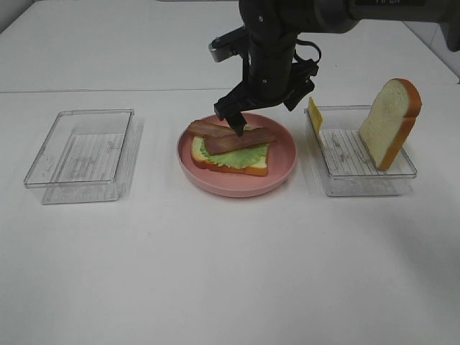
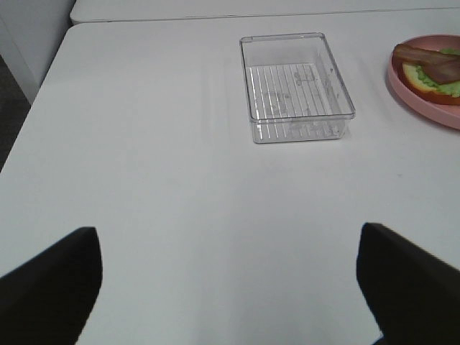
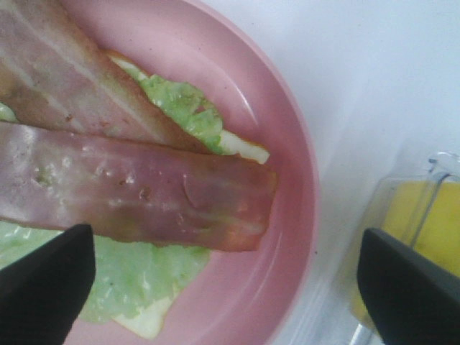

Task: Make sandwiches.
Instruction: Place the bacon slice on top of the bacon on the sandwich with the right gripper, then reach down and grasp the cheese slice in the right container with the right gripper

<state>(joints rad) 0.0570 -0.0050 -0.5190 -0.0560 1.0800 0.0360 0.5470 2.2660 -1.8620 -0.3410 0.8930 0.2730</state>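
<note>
The right gripper (image 3: 226,282) hangs over the pink plate (image 1: 237,188) with its fingers (image 3: 44,282) spread wide and nothing between them. The half-built sandwich (image 1: 230,152) lies on the plate just below: a bread slice (image 1: 214,164) at the bottom, a lettuce leaf (image 1: 241,155) on it, and two bacon strips (image 1: 231,136) crossed on top. From the high view one fingertip seems to be at the upper strip, but contact cannot be judged. The right-hand clear tray (image 1: 359,188) holds a second bread slice (image 1: 392,122) standing on edge against its far corner and a cheese slice (image 1: 315,115) upright at its wall nearest the plate. The left gripper (image 2: 230,280), fingers also wide, hangs over bare table (image 2: 180,215), near the left-hand clear tray (image 1: 43,180).
</note>
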